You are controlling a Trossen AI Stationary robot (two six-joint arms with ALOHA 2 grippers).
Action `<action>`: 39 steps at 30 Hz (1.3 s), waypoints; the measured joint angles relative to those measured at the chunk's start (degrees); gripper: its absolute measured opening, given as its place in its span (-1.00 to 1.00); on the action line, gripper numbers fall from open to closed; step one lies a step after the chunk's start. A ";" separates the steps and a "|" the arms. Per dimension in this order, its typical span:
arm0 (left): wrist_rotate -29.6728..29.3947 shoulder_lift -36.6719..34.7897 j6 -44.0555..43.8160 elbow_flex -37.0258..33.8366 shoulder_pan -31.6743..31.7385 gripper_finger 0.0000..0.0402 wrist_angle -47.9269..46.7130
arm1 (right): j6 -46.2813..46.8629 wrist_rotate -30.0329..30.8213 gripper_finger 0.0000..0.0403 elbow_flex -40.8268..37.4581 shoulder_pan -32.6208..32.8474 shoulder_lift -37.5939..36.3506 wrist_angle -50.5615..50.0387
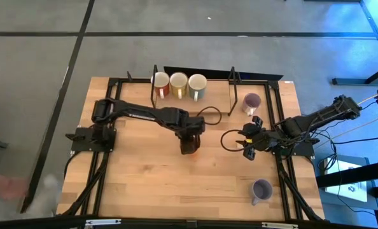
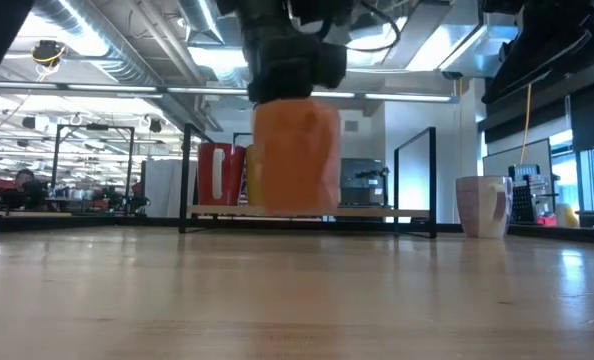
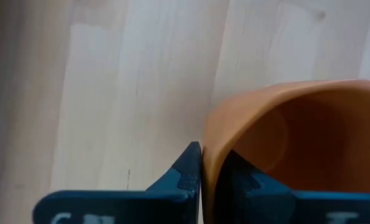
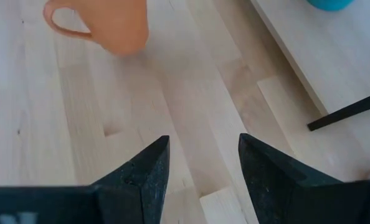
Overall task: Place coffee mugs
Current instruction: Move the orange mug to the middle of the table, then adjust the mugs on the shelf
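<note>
An orange mug (image 2: 295, 155) hangs over the middle of the table under my left gripper (image 1: 189, 145), which is shut on it. The right wrist view shows the same orange mug (image 4: 110, 25) with its handle (image 4: 57, 22) sticking out sideways. My right gripper (image 4: 200, 162) stands open with nothing between its fingers, right of the middle of the table (image 1: 247, 145). Three mugs (image 1: 178, 83) stand on a rack at the far edge. One pale purple mug (image 1: 251, 102) sits at the far right, another (image 1: 261, 189) at the near right. My left gripper pinches the orange mug's wall at the rim (image 3: 208, 146), one finger (image 3: 188, 171) outside and one finger (image 3: 238, 177) inside the cup. The fingers come from above, pointing steeply down. The mug hangs below them, clear of the table, roughly upright with its mouth up.
The rack (image 1: 195, 95) is a low shelf with black upright posts (image 1: 232, 86) along the far edge. Black frame rails (image 1: 281, 127) run down both sides of the wooden table (image 1: 144, 184). Bare wood lies at the near left and near middle.
</note>
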 joint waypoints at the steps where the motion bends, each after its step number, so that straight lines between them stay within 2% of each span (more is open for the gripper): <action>1: 0.05 0.33 0.00 0.00 -0.13 -0.89 0.34 | 0.00 0.00 -0.11 0.00 0.00 0.00 -0.16; 19: 0.74 4.45 1.08 0.09 -0.08 -0.87 1.49 | 0.37 0.56 -0.11 0.00 0.00 -0.01 -1.79; 27: 0.26 4.09 1.07 0.15 0.06 -0.55 2.25 | 0.39 0.50 -0.11 0.00 0.00 0.00 -2.02; 31: 0.72 3.73 1.16 3.50 0.01 -0.47 -3.95 | 0.39 0.48 -0.11 0.00 0.00 0.00 -2.23; 35: -5.63 2.83 2.66 9.52 0.03 -0.46 -11.71 | 0.26 0.48 -0.11 0.00 0.00 0.00 -2.40; 39: -12.95 0.70 4.87 13.21 0.65 -0.46 -14.28 | 0.13 0.53 -0.11 0.00 0.00 -0.02 -2.68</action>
